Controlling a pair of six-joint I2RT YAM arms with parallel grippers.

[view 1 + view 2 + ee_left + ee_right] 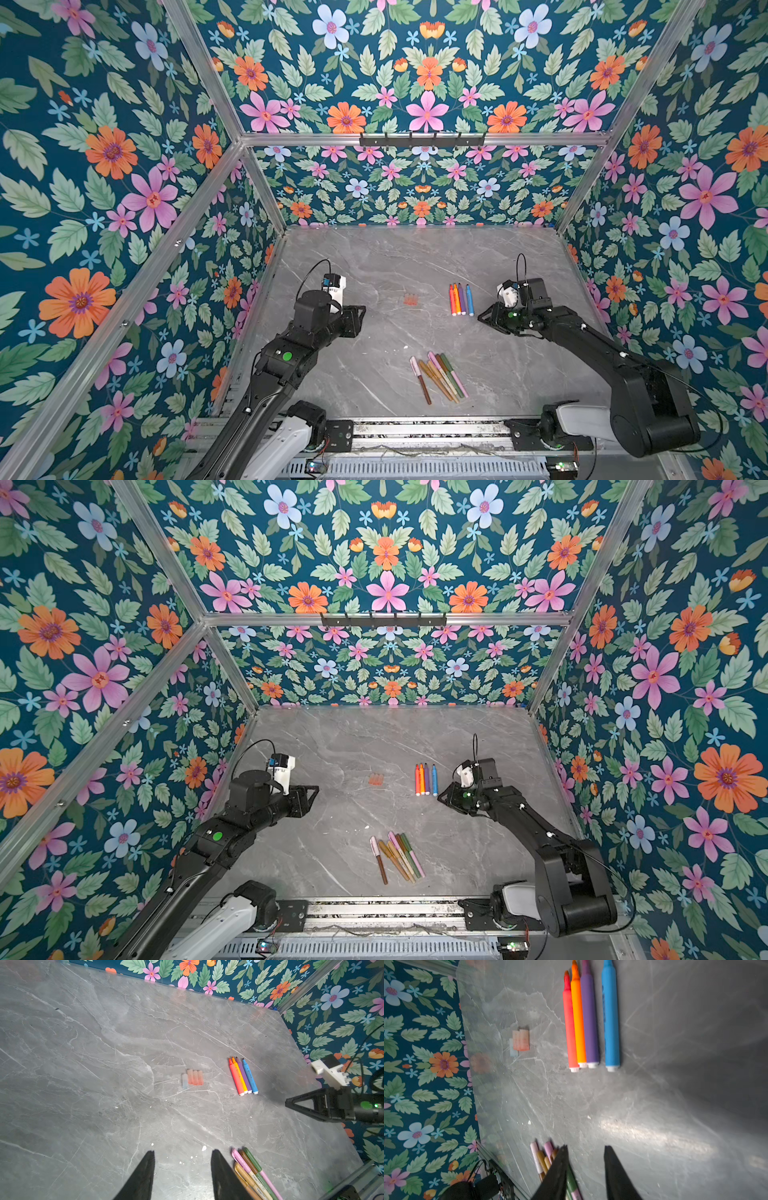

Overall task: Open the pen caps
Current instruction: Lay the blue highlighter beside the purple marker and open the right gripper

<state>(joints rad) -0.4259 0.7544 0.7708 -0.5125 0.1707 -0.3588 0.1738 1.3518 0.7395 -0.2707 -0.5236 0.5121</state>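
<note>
We found both grippers empty. The left gripper had its fingers spread over bare table. The right gripper showed a gap between its fingers with nothing in it (that view was blurred, so we judged the width only loosely).

Four uncapped pens lay in a tidy row near the right gripper, and four loose caps sat side by side, apart from them toward the left arm's side. The work left was the capped pens, several lying in a fan at the front of the table, touching one another.

That fan was our worry. Fingers closing on one pen could pinch a neighbour too, or set the rest rolling. Pulling a cap with only one end held would likely just drag the pen along. A careless sweep by the right arm could scatter the finished row, and bare tips might mark the stone.

We saw no tray, cup or box anywhere, and everything lay directly on the table.
</note>
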